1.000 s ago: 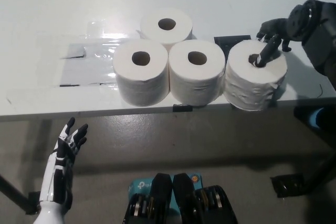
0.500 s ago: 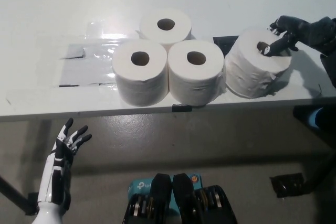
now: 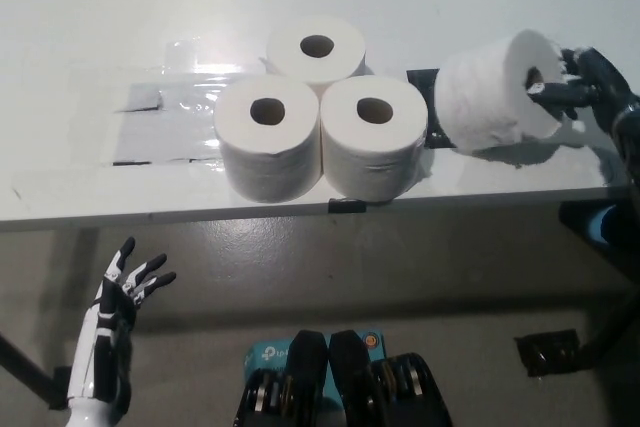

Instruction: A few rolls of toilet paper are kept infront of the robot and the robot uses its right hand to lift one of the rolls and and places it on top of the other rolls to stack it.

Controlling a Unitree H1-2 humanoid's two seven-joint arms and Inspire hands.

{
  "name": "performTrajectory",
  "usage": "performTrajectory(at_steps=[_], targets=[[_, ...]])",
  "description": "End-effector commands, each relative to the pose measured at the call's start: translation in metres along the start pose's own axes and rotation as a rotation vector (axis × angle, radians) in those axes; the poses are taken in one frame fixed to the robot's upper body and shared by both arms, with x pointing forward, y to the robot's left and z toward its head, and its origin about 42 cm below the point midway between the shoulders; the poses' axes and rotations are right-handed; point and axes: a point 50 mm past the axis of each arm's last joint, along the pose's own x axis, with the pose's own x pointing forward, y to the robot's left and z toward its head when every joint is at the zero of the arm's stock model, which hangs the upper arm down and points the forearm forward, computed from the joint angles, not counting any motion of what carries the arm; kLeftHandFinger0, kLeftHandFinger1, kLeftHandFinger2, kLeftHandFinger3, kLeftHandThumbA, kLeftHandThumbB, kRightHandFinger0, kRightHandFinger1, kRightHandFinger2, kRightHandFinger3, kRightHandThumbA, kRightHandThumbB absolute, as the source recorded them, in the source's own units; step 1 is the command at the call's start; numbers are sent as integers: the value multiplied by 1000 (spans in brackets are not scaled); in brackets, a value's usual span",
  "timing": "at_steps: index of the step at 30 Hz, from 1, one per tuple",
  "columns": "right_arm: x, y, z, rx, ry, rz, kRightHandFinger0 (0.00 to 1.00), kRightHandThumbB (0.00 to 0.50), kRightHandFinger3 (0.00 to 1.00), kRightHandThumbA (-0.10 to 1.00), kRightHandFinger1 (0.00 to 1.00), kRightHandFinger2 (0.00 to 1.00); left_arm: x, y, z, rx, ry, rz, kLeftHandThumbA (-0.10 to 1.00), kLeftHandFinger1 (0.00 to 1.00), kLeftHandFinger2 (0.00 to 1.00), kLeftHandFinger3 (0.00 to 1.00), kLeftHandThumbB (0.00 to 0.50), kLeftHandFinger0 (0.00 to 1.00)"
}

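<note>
White worktop (image 3: 90,182) under flat light, grey floor below its front edge. Three toilet rolls standing upright in a tight cluster: back roll (image 3: 317,50), front-left roll (image 3: 268,150), front-right roll (image 3: 375,147), all touching. Fourth roll (image 3: 495,95) to the right, tipped on its side, core facing right, raised off the surface above its own shadow. Right hand (image 3: 570,92) at the core end of that roll, clenched on it with a fingertip in the hole, black arm entering from the right edge. Compared with a moment ago: roll lifted and tilted from near-upright on the worktop, now apart from the cluster. Left hand (image 3: 120,297) low at lower left below the worktop edge, empty, fingers spread.
</note>
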Motion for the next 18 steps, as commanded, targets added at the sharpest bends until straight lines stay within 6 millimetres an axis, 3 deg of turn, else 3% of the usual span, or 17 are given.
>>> performTrajectory(at_steps=[1,9,13,16,18], targets=[[1,-14,19,130,-103,-146,0,22,0,576,0,0,-4,8,11,5,-64,22,1000,765,819,1000,40,1000],[1,-42,57,187,-232,-248,0,12,0,569,0,0,-10,9,6,-4,-40,30,1000,756,822,1000,4,1000],[-1,-54,85,239,-321,-254,0,2,0,564,0,0,-9,9,6,-4,-40,30,1000,748,818,1000,0,1000],[-2,-58,109,261,-390,-240,0,0,40,444,0,1,-9,9,6,-6,-40,31,1000,741,815,1000,0,1000],[-4,-59,131,207,-439,-241,0,2,65,490,0,0,-9,9,6,0,-38,29,1000,737,813,1000,0,1000]])
